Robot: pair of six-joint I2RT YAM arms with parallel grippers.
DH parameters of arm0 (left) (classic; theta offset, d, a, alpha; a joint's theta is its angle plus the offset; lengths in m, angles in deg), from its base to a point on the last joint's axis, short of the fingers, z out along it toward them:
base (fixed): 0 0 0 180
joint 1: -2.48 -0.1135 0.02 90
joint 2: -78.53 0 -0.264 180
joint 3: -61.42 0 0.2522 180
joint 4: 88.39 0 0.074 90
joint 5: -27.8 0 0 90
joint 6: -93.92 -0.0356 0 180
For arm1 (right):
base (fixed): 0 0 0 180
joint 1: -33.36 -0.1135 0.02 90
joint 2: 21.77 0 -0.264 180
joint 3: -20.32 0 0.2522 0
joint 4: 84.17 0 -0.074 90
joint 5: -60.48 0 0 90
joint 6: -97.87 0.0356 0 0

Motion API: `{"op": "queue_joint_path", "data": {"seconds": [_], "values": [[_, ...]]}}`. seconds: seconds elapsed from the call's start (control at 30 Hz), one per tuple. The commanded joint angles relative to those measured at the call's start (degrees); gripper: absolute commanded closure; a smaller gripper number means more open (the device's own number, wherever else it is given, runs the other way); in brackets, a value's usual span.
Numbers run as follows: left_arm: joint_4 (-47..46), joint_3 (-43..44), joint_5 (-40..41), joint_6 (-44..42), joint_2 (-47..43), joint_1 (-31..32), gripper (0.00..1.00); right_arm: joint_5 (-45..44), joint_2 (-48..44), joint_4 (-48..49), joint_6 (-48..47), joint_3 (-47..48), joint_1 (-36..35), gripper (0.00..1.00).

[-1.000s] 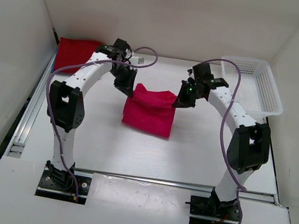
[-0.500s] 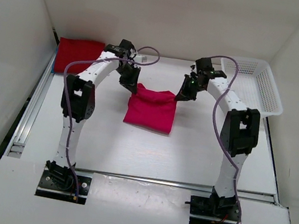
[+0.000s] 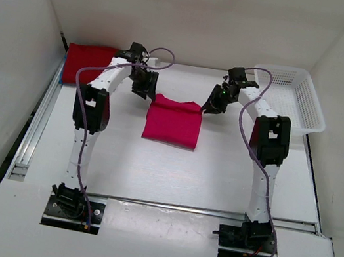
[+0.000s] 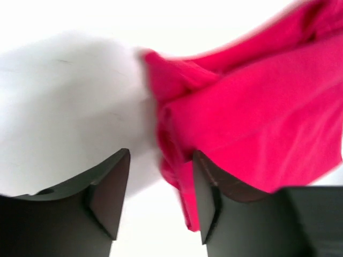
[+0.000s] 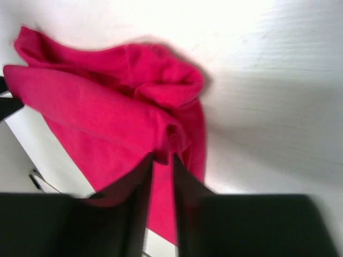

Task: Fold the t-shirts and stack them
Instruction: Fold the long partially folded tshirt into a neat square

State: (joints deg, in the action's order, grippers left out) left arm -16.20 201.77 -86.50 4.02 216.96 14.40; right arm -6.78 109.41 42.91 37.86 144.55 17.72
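- Two shirts show on the table (image 3: 230, 179): the pink-magenta shirt (image 3: 173, 123) and the dark red shirt (image 3: 89, 62).
- You will find the pink-magenta shirt folded into a rough rectangle in the middle of the table. It lies flat between the two arms, a little nearer the far edge than the near one.
- The dark red shirt lies folded at the table's far left corner, well apart from the pink-magenta one.
- Your left gripper (image 3: 144, 88) sits at the far left corner of the pink-magenta shirt.
- In the left wrist view its fingers (image 4: 110, 193) are spread, with bare table showing between them. A bunched corner of the cloth lies against the inner face of the right-hand finger and overlaps it. The other finger touches no cloth.
- Your right gripper (image 3: 210, 105) sits at the same shirt's far right corner.
- In the right wrist view its fingers (image 5: 187, 214) stand close together with only a thin slot between them. A rolled fold of cloth sits right at their tips and shows through the slot. You cannot tell from this view whether they pinch the cloth or merely touch it.
- A white mesh basket (image 3: 293, 100) stands at the table's far right corner, beside the right arm and apart from both shirts.
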Motion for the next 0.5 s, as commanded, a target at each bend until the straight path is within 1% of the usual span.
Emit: {"op": "queue_joint_path", "data": {"seconds": [0.0,0.03,0.1,0.17,0.2,0.23,0.27,0.33,0.37,0.4,0.47], "values": [[-3.41,5.06,2.58,-0.1,-1.32,-1.38,0.38,0.2,-0.13,3.91,1.03,3.07,1.49,0.65],[-3.41,5.6,4.59,-0.1,-1.84,-2.07,0.36,-1.46,-1.0,4.52,1.03,3.08,2.01,0.61],[-4.12,6.13,5.22,-0.1,-4.38,-2.86,0.34,-3.83,-2.67,4.53,-0.64,3.0,2.02,0.6],[-5.43,4.47,6.54,-0.1,-7.02,-3.66,0.33,-6.47,-7.41,6.63,-2.83,0.28,0.44,0.62],[-6.22,1.15,7.06,-0.1,-10.17,-4.44,0.33,-7.7,-11.25,7.86,-3.71,-4.43,-1.74,0.65],[-7.01,-0.79,7.07,-0.1,-11.85,-5.24,0.33,-9.8,-13.03,10.3,-4.68,-6.92,-3.07,0.69],[-8.58,-4.55,7.68,-0.1,-14.65,-5.94,0.33,-10.69,-15.57,11.37,-6.77,-10.77,-6.13,0.8],[-9.13,-7.74,7.68,-0.1,-16.87,-6.73,0.31,-12.1,-16.21,12.0,-8.46,-12.65,-9.22,0.9],[-9.74,-8.97,8.2,-0.1,-17.57,-6.74,0.31,-12.63,-15.6,12.0,-8.99,-12.65,-11.5,0.98],[-9.74,-11.07,8.21,-0.1,-18.1,-7.43,0.31,-12.03,-14.82,12.0,-8.99,-12.65,-12.3,1.0],[-9.74,-13.19,7.6,-0.1,-18.99,-7.97,0.31,-9.57,-11.23,12.0,-8.3,-10.99,-13.71,1.0]]}}
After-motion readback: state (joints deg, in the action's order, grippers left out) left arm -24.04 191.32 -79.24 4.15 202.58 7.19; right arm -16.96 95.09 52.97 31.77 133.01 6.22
